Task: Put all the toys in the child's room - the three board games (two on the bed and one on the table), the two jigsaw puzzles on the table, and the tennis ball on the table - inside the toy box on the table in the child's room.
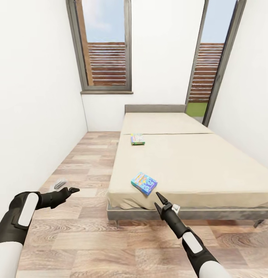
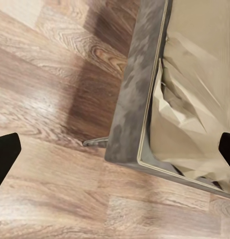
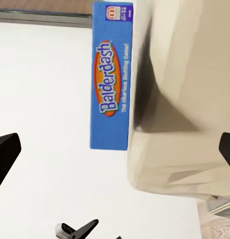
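1. Ahead of the robot, the bed [image 1: 195, 162] runs lengthwise away from the camera, its plain beige sheet over a grey frame and its low grey headboard [image 1: 155, 108] against the far white wall.
2. Two board games lie on the sheet. The nearer board game [image 1: 144, 183], a blue box, rests close to the foot edge on the left half of the bed. The farther board game [image 1: 137, 139] lies near the left edge, about midway up the mattress, well apart from the first.
3. The right wrist view shows the blue box's side, printed "Balderdash" [image 3: 111, 82], lying on the sheet near the foot edge.
4. The right end effector [image 1: 159, 202] hovers just short of the foot of the bed, beside the nearer board game and not touching it. Its fingers are spread; it grasps nothing.
5. The left end effector [image 1: 73, 190] is held over the wood-plank floor [image 1: 83, 239], left of the bed. Its fingers stand wide apart in the left wrist view, released, with the bed frame corner [image 2: 126, 144] and rumpled sheet between them.
6. Two tall grey-framed windows [image 1: 104, 46] stand in the far wall.
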Tool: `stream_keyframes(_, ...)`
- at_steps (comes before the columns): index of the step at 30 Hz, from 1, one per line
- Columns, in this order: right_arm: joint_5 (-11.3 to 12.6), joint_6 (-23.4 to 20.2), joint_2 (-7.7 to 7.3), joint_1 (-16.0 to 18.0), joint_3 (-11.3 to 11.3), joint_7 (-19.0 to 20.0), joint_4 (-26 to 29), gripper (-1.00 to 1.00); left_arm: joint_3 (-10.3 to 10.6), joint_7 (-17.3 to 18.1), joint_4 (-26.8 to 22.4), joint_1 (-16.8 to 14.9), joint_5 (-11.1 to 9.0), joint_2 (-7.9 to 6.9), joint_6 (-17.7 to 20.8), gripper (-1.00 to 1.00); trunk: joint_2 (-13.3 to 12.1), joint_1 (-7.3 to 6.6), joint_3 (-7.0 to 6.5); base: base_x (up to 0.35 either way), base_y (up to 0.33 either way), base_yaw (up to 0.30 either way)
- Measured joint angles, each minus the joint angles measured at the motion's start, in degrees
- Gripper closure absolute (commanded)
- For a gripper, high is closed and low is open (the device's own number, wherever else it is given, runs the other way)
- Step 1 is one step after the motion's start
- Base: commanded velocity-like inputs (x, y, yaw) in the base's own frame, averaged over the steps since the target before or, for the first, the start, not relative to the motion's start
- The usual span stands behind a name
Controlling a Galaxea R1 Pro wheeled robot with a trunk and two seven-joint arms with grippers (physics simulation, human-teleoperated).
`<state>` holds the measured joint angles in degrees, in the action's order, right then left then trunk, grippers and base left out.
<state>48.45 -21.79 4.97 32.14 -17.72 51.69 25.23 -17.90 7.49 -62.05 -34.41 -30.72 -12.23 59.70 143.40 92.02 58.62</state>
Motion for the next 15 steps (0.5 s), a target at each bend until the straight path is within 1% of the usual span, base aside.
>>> stream_keyframes(3, 0.0, 0.0, 0.04, 0.0, 0.0, 0.0, 0.0, -1.0, 0.0, 0.0, 0.0, 0.0, 0.0, 0.0, 0.0, -1.0, 0.0, -0.08, -0.67, 0.0, 0.0, 0.0)
stream_keyframes(12, 0.0, 0.1, 0.09, 0.0, 0.1, 0.0, 0.0, -1.0, 0.0, 0.0, 0.0, 0.0, 0.0, 0.0, -0.1, -1.0, 0.0, -0.07, -0.67, 0.0, 0.001, 0.0)
stream_keyframes(15, 0.0, 0.1, 0.09, 0.0, 0.1, 0.0, 0.0, -1.0, 0.0, 0.0, 0.0, 0.0, 0.0, 0.0, -0.1, -1.0, 0.0, -0.08, -0.67, 0.015, 0.069, 0.0)
